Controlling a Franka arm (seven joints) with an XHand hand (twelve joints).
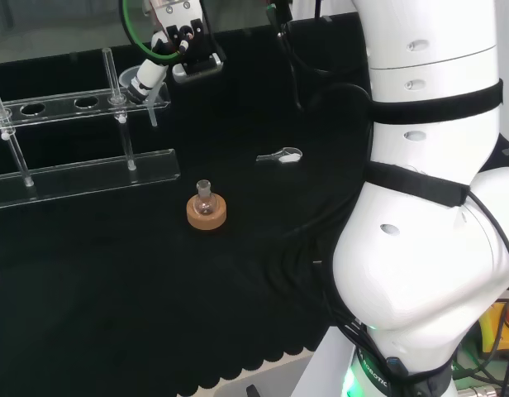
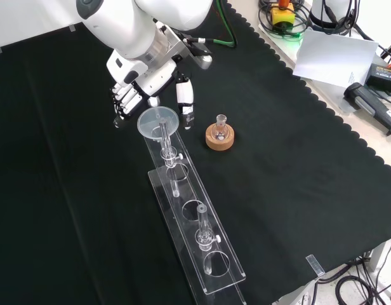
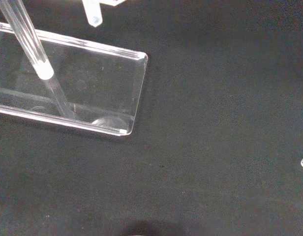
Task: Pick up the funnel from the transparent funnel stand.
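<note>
In the front view, the funnel [image 2: 158,122] sits at the stand's [image 2: 198,241] far end, just beside the hand's [image 2: 133,89] relaxed, empty fingers [image 2: 185,101].

Bright, even overhead light — soft glare on the clear stand [image 3: 92,93].

clear plastic stand [image 2: 194,223], matt cloth [image 2: 297,165], cork ring [image 2: 219,140]
</note>
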